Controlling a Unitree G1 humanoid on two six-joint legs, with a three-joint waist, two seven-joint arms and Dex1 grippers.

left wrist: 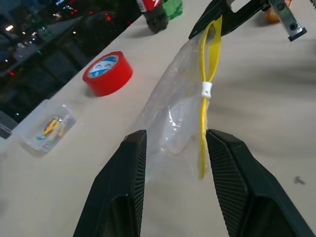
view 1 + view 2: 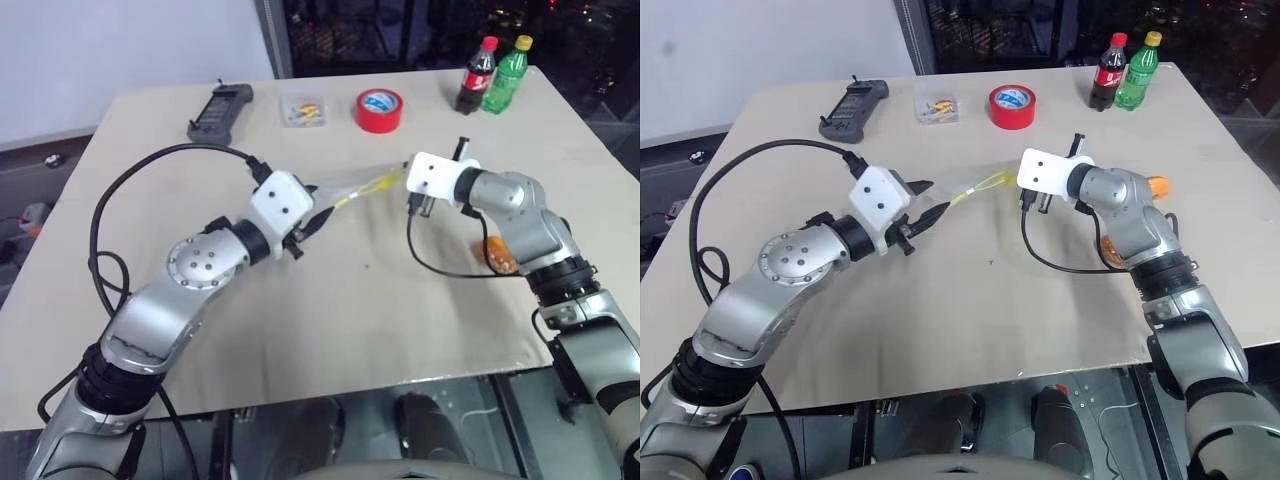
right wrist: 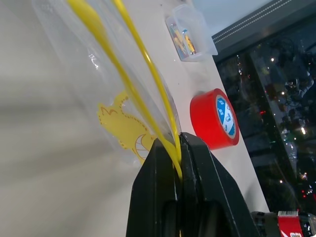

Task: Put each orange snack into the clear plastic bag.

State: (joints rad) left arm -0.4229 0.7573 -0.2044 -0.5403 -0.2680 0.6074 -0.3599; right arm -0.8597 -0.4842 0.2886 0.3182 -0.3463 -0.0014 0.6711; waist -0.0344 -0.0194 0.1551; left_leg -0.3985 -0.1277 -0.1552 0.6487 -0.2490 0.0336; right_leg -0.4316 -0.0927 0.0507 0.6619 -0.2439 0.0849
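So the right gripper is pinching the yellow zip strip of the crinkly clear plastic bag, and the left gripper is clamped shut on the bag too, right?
Not quite. The right gripper does pinch the clear plastic bag by its yellow zip strip, but the left wrist view shows the left gripper open, fingers either side of the bag.

You see two silver-grey metal arms with black joint rings and screw-dotted round housings, white box-shaped wrists, black ribbed fingers [image 1: 123, 197], and black cables looping off each arm.
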